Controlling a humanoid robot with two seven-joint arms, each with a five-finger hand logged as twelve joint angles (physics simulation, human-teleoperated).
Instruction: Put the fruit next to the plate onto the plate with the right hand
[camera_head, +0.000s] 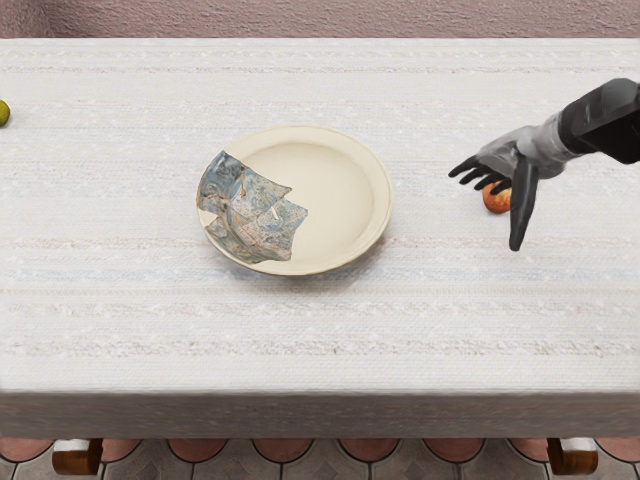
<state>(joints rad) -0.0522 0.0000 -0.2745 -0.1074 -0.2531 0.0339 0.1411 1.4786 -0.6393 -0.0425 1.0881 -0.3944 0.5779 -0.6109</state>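
Head view: a small red-orange fruit (495, 201) sits on the table (320, 330), right of the plate (345, 185) and well apart from it. The right hand (507, 168) hovers over the fruit with fingers (521, 210) spread wide, holding nothing. The fruit is half hidden, maybe a little apple: round, light, firm, smooth. It is best to hold it around its sides.

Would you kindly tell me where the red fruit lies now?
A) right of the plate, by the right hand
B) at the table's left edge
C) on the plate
A: the fruit lies on the table right of the plate, partly behind the open right hand.
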